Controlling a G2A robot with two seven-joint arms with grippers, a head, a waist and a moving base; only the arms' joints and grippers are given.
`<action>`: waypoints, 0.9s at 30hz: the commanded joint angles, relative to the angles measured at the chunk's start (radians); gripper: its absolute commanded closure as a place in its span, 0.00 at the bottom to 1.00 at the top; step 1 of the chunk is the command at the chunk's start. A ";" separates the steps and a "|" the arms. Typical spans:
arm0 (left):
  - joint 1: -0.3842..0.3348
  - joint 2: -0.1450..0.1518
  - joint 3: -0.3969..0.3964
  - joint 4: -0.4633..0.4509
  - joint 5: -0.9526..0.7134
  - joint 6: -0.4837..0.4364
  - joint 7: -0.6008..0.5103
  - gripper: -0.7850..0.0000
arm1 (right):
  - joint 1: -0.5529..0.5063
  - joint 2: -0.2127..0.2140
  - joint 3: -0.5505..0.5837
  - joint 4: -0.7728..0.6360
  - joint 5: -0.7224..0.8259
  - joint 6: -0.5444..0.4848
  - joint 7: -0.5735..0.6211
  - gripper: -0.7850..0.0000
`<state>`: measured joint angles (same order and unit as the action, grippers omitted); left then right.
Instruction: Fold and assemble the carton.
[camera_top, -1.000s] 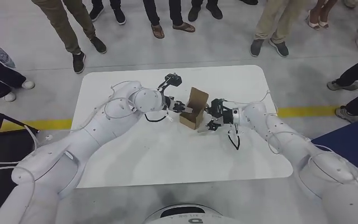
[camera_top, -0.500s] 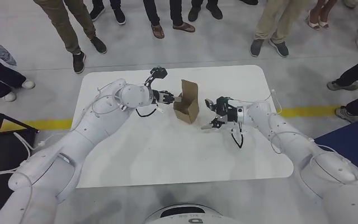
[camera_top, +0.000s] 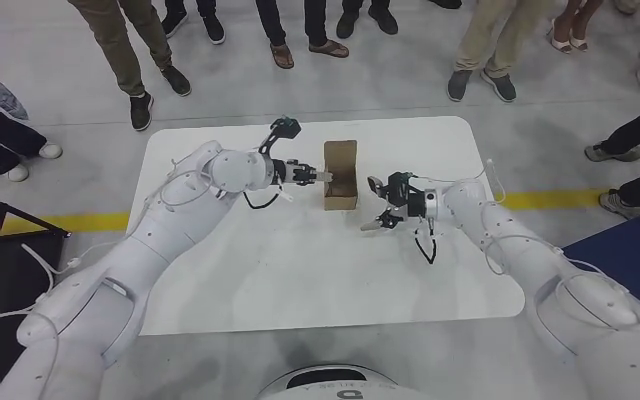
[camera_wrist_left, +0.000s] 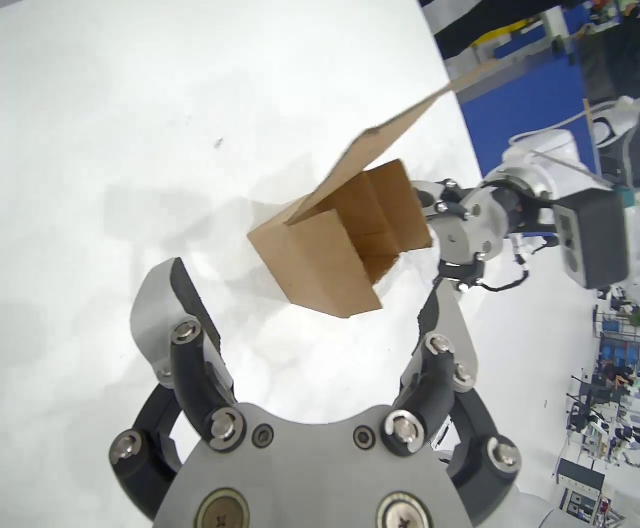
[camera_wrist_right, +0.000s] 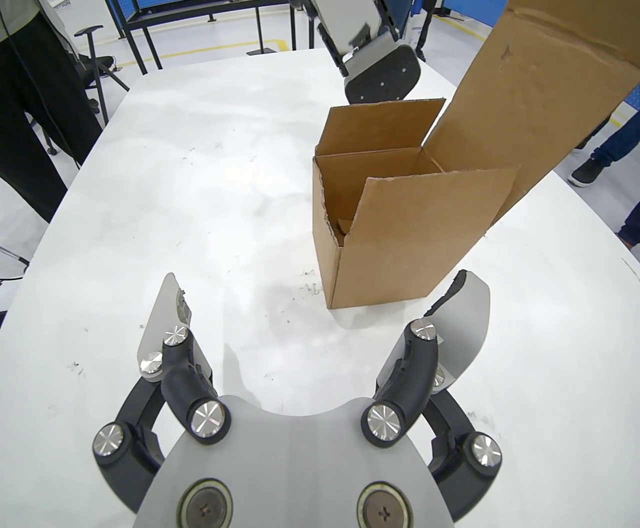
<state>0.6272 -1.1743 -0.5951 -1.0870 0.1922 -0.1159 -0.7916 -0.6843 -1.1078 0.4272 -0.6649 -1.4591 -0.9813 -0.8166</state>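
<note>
The left gripper (camera_top: 320, 177), its jaws spread and holding nothing, sits right at one side of the small brown cardboard carton (camera_top: 340, 178). The carton stands upright near the middle of the white rounded table (camera_top: 250, 270). Its body looks squared up, but the top flaps stand open, one reaching high, so closing them seems to be what is left. The right gripper (camera_top: 376, 206), likewise released, hovers just beside the carton.

**Count of items in the work area**

One desk (camera_top: 300, 270) carries one carton (camera_top: 340, 175). Two tools are counted: one left tool (camera_top: 316, 178) and one right tool (camera_wrist_right: 317, 287). Each tool has two fingers (camera_wrist_right: 467, 295), four in total. On the carton, three raised flaps (camera_wrist_right: 525, 100) can be counted
</note>
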 joint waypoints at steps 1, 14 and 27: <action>-0.001 -0.003 0.004 -0.009 0.035 0.049 -0.002 0.11 | 0.001 0.000 0.005 0.000 -0.001 -0.003 0.000 0.00; -0.004 -0.033 0.006 0.008 0.062 0.095 -0.003 0.42 | 0.005 0.006 0.037 0.009 -0.026 -0.007 -0.005 0.00; -0.036 -0.071 -0.012 0.081 0.027 0.017 0.006 0.51 | -0.010 0.024 0.077 0.007 -0.035 -0.008 -0.012 0.00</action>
<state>0.5928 -1.2427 -0.6105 -1.0061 0.2147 -0.0968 -0.7801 -0.6939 -1.0846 0.5017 -0.6569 -1.4936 -0.9878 -0.8302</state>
